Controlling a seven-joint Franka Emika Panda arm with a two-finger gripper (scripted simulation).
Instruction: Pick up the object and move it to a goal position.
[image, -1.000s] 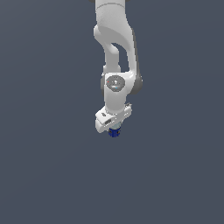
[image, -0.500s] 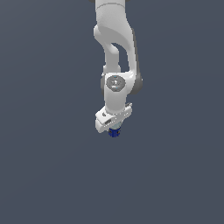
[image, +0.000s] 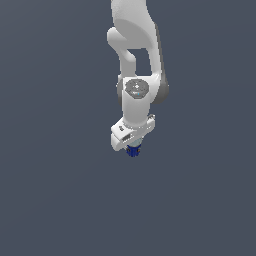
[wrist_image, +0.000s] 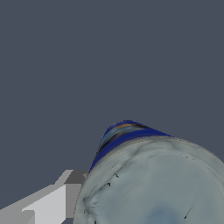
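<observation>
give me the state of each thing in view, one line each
can: dark blue, sits between the tool's fingers, only its lower part showing below them in the exterior view; its pale grey top fills the wrist view
tool: points down, shut on the can
arm: reaches down from the top of the exterior view, wrist bent toward the can

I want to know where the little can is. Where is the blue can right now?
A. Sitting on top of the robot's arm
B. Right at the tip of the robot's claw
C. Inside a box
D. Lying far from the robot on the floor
B: in the exterior view the small dark-blue can pokes out just below the claw, and the wrist view shows its pale grey top very close, beside a finger.
</observation>
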